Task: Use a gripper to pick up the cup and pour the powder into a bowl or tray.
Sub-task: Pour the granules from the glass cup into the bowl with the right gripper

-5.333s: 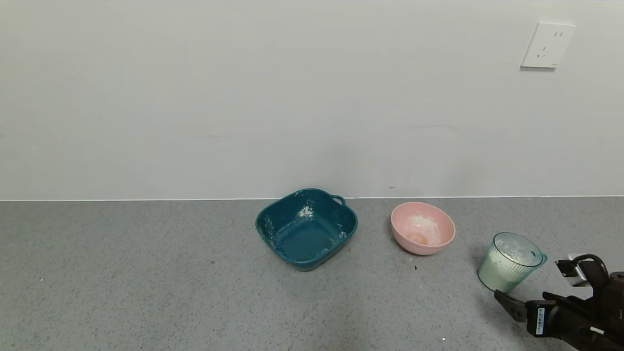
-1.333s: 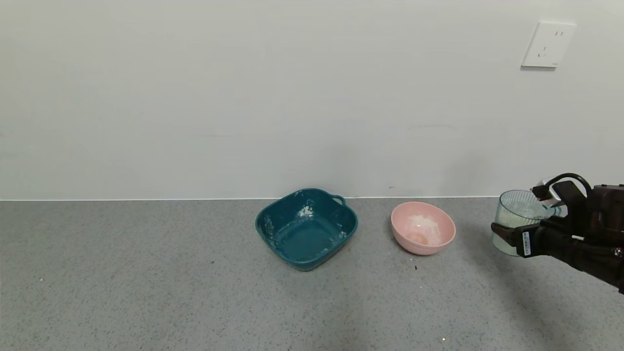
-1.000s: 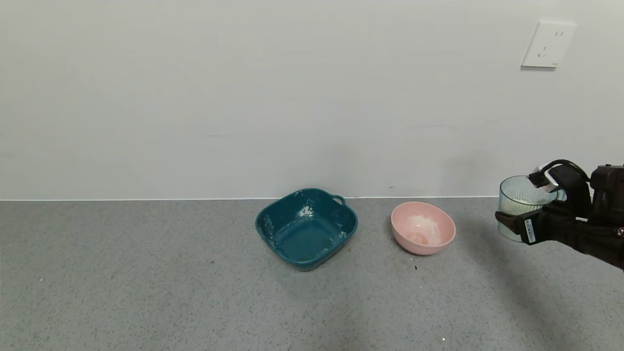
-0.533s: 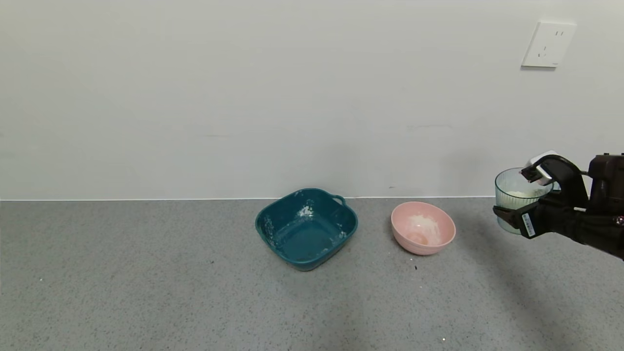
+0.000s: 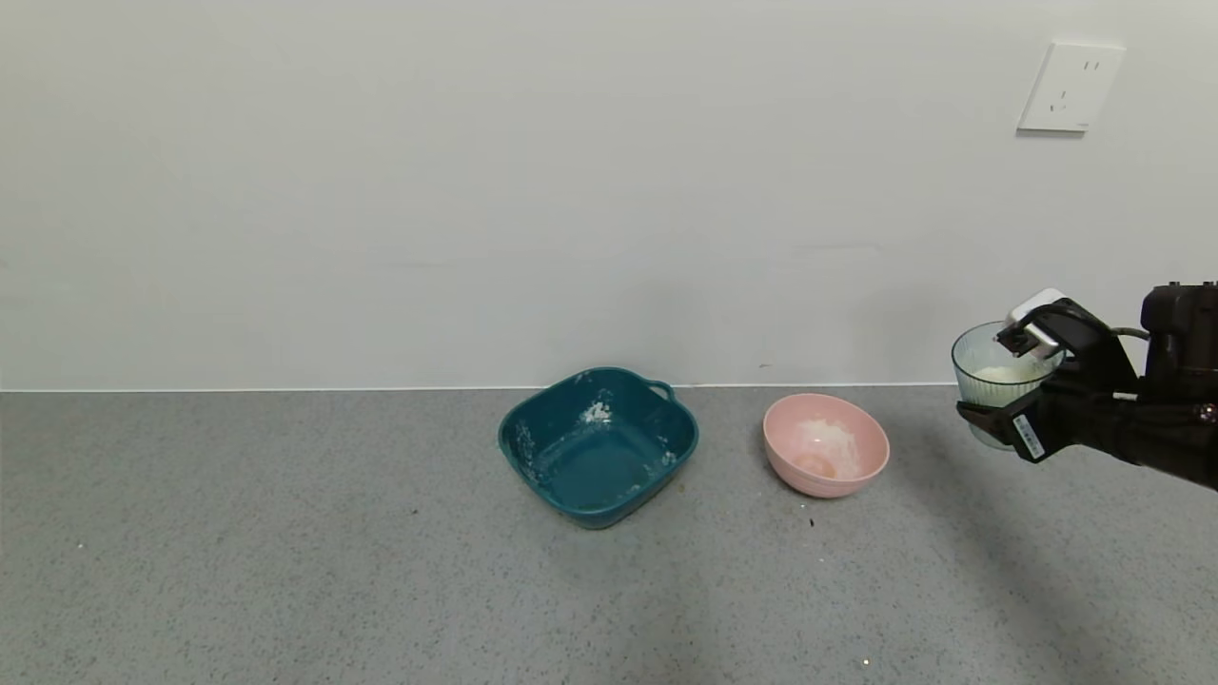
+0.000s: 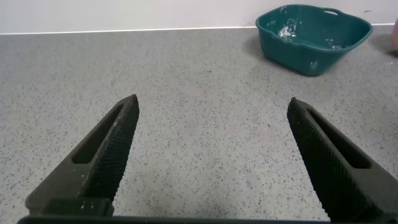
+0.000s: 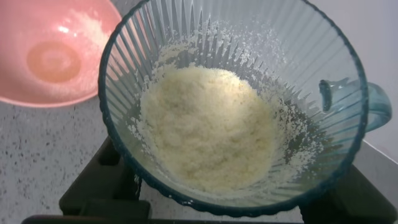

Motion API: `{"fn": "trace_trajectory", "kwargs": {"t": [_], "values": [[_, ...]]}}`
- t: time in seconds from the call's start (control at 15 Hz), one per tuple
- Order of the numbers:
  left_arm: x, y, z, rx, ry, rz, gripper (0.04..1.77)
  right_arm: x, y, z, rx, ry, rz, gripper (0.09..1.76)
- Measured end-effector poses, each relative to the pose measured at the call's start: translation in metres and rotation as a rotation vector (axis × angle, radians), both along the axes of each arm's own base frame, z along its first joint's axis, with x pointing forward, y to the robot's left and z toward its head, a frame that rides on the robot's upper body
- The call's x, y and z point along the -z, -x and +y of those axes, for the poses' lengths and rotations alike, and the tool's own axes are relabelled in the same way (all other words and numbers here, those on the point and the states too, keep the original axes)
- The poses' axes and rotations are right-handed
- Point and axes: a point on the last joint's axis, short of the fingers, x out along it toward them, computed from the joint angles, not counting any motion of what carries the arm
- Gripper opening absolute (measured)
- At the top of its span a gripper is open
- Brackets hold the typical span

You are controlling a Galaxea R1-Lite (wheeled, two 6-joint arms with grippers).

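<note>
My right gripper [image 5: 1011, 398] is shut on the translucent ribbed cup [image 5: 990, 378] and holds it upright in the air at the far right, above the counter and to the right of the pink bowl [image 5: 825, 444]. In the right wrist view the cup [image 7: 323, 56] fills the frame, with a heap of white powder [image 7: 208, 127] in its bottom and its small handle away from the bowl [image 7: 25, 37]. The bowl holds a smear of white residue. My left gripper [image 6: 212, 102] is open and empty over bare counter.
A dark teal squarish basin [image 5: 598, 445] with powder smears stands left of the pink bowl; it also shows in the left wrist view [image 6: 314, 36]. A white wall with a socket [image 5: 1070, 88] backs the grey speckled counter [image 5: 285, 571].
My right gripper took hold of the cup on the counter, lifted it, and has carried it up and a little left toward the pink bowl. The left arm has not moved.
</note>
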Motion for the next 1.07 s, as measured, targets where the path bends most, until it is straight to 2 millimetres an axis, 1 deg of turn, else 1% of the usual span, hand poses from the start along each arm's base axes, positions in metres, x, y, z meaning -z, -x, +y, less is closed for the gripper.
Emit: {"fn": "trace_trajectory", "kwargs": {"t": [0.13,0.27,0.53,0.73,1.07], "values": [[0.000,0.000,0.000,0.000,0.000,0.000,1.72,0.000,-0.001,0.002,-0.020,0.030,0.059,1.35],[0.000,0.000,0.000,0.000,0.000,0.000,1.72,-0.005,-0.003,0.008,-0.062,0.082,0.095,1.35],[0.000,0.000,0.000,0.000,0.000,0.000,1.72,-0.014,-0.015,0.019,-0.074,0.281,0.098,1.35],[0.000,0.000,0.000,0.000,0.000,0.000,1.72,-0.011,-0.026,0.027,-0.074,0.385,0.112,1.35],[0.000,0.000,0.000,0.000,0.000,0.000,1.72,-0.002,-0.049,0.047,-0.094,0.467,0.120,1.35]]}}
